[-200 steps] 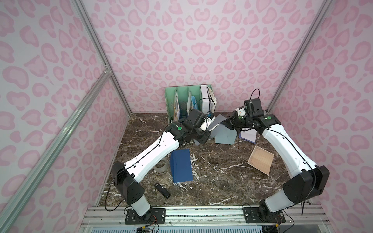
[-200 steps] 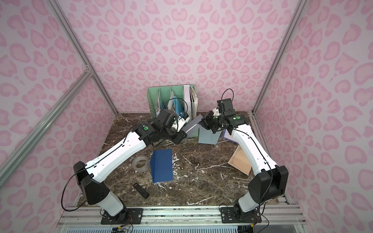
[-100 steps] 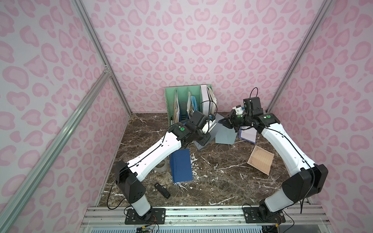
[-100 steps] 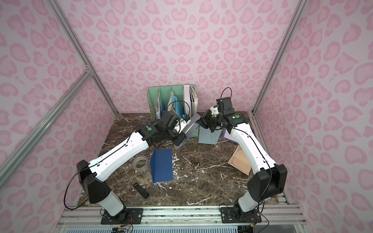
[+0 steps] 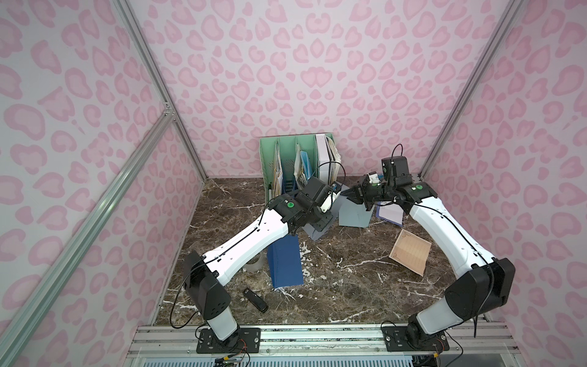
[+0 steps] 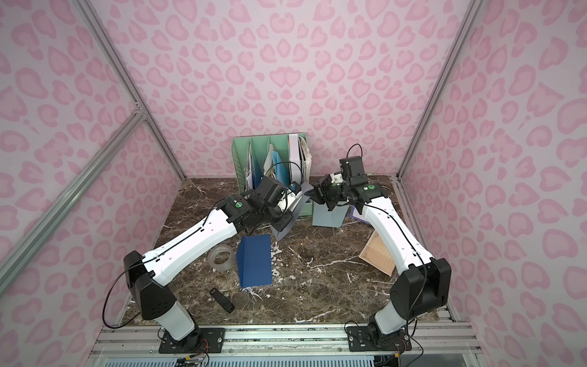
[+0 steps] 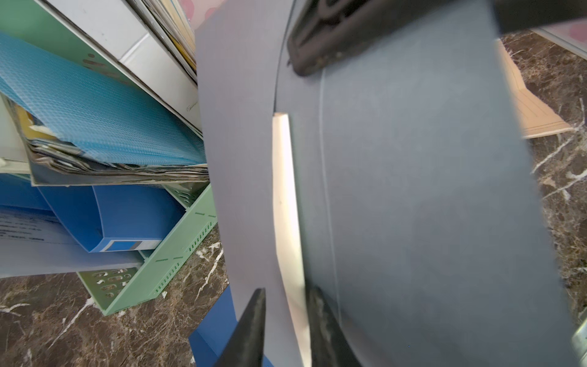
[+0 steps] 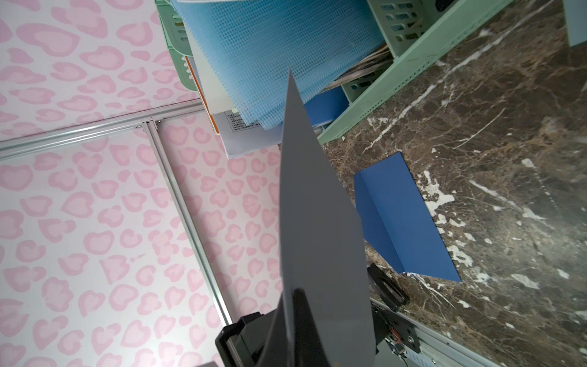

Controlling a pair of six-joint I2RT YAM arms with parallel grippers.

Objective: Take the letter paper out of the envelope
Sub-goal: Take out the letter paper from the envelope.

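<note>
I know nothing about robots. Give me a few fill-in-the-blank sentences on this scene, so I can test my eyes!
1. The right gripper is shut on a ___ envelope.
2. The fingertips of the left gripper stand either side of a cream strip of ___ poking out of it.
3. The file rack at the back is ___.
4. The folder lying on the table is ___.
Missing words: grey; letter paper; green; blue.

Bright, even, diffuse light; shadows faint. Wrist views bow straight lines at their edges, and the envelope [image 7: 428,190] close to the left gripper [image 7: 286,295] looks soft.
</note>
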